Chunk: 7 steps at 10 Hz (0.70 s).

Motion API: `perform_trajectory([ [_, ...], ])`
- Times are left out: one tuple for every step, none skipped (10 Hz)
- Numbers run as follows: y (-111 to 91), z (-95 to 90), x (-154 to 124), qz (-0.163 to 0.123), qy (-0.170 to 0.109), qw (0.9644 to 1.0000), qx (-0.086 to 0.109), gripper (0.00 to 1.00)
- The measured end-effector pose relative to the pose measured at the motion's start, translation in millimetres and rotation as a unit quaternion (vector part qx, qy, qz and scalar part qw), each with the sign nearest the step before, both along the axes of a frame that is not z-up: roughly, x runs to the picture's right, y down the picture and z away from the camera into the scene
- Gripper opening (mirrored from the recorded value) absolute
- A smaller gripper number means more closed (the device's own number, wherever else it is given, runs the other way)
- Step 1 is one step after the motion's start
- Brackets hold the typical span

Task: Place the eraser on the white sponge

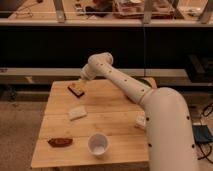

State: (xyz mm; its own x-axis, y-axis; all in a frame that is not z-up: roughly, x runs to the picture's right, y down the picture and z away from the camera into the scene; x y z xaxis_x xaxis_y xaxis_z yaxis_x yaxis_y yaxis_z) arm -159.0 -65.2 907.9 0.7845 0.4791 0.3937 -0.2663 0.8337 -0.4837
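The eraser (76, 90), a small flat dark block with a reddish-brown top, lies on the wooden table (115, 125) near its far left corner. My gripper (79, 83) hangs at the end of the white arm, right above the eraser's far edge. The white sponge (77, 112), a pale square pad, lies on the table a short way in front of the eraser, apart from it and from the gripper.
A white paper cup (98, 144) stands near the front edge. A reddish-brown lumpy oblong (60, 142) lies at the front left. A white crinkled packet (141, 121) lies at the right, partly behind my arm. A dark counter with a shelf runs behind the table.
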Motion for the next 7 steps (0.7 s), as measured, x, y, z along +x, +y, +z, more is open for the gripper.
perform_trajectory([
  [3, 8.1, -5, 0.003, -0.005, 1.0000, -0.007, 0.80],
  [7, 21.8, -12, 0.003, -0.010, 0.9999, -0.013, 0.80],
  [10, 32.1, -13, -0.001, -0.009, 0.9998, -0.015, 0.80],
  [16, 47.6, -13, -0.007, -0.003, 0.9998, -0.018, 0.80],
  [23, 67.7, -11, -0.014, 0.006, 0.9996, -0.023, 0.80],
  [25, 77.4, -10, -0.016, 0.010, 0.9995, -0.025, 0.80],
  [27, 85.0, -10, -0.015, 0.012, 0.9994, -0.029, 0.80],
])
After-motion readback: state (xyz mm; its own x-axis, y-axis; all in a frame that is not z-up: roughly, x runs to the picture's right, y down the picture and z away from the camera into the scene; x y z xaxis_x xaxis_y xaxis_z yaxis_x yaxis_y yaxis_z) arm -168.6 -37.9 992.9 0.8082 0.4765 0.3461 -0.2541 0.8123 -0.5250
